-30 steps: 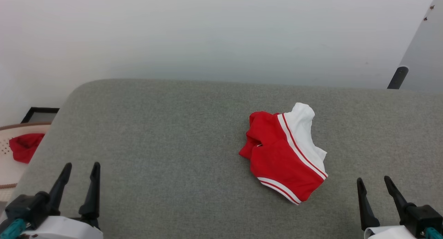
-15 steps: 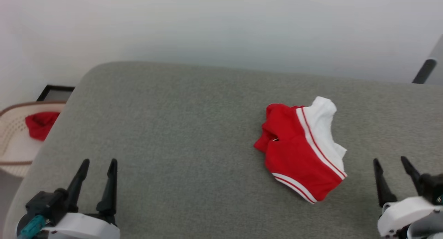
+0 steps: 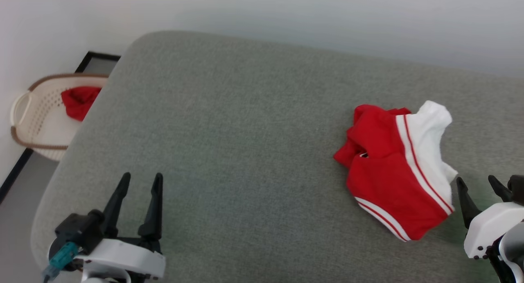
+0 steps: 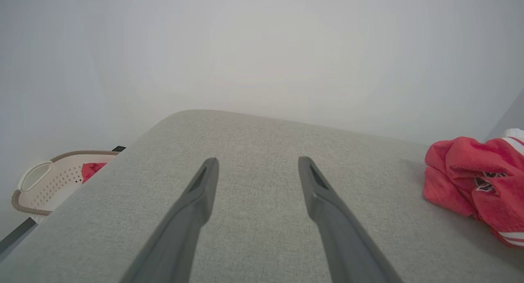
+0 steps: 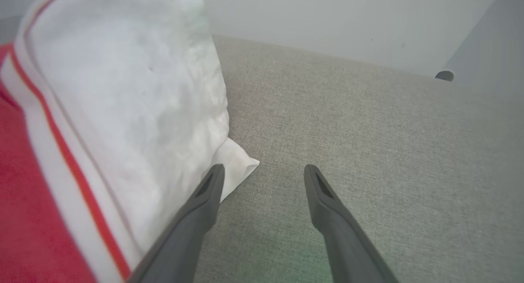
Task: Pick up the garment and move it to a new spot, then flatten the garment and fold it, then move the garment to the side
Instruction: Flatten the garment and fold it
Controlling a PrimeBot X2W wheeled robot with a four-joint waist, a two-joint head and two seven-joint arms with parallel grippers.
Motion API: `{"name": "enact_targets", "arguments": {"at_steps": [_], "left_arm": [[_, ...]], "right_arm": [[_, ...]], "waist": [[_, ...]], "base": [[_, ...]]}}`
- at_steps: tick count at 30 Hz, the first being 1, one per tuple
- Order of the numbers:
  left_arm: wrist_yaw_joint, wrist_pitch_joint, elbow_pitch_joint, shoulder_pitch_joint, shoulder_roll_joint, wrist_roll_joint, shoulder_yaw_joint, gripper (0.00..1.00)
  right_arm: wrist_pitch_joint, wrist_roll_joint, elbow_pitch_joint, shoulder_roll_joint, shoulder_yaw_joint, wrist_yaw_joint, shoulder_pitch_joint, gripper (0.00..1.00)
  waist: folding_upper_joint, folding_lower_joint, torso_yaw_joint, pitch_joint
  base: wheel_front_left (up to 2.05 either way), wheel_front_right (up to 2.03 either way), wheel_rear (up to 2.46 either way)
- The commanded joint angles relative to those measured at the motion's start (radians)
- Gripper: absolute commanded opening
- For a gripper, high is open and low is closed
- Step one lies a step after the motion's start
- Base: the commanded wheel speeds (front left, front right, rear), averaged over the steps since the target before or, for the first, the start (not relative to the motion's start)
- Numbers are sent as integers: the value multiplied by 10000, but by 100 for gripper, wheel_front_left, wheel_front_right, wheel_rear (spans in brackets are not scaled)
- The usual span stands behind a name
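Inspection of work surface. The garment (image 3: 393, 176) lies crumpled on the grey fabric-covered counter (image 3: 245, 131), toward the counter's right side. Its red body faces the middle of the counter, and its white sleeve section with the thin stripe bands lies on the far right.

Right end effector (image 3: 475, 179): jaws spread wide, nothing held. It stands just beside the garment's white edge, at the lower right of the cloth. In the right wrist view the end effector (image 5: 263, 167) has one finger (image 5: 204, 205) against a small white corner of the garment (image 5: 102, 111). Whether it touches cannot be told. The other finger is over bare counter, and the bulk of the cloth rises to the side of the fingers, not between them.

Left end effector (image 3: 142, 175): jaws spread wide, nothing held, over the near left part of the counter, well apart from the garment. In the left wrist view the end effector (image 4: 257, 160) points across bare counter, with the garment (image 4: 470, 180) off at the right edge.

Off the counter's left end stands a pale perforated basket (image 3: 24, 111) holding a plain red cloth (image 3: 77, 102).
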Motion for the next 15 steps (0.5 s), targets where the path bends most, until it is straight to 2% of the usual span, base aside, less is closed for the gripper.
{"name": "enact_targets", "arguments": {"at_steps": [1, 15], "left_arm": [[-63, -49, 30, -135, -60, 41, -21, 100], [-440, -85, 425, -620, -799, 425, 168, 100]], "right_arm": [[116, 73, 30, -46, -8, -3, -107, 100], [2336, 1003, 372, -406, 676, 2, -488, 100]], "waist": [[0, 0, 342, 405], [0, 0, 688, 1021]], "base": [[0, 0, 0], [0, 0, 0]]}}
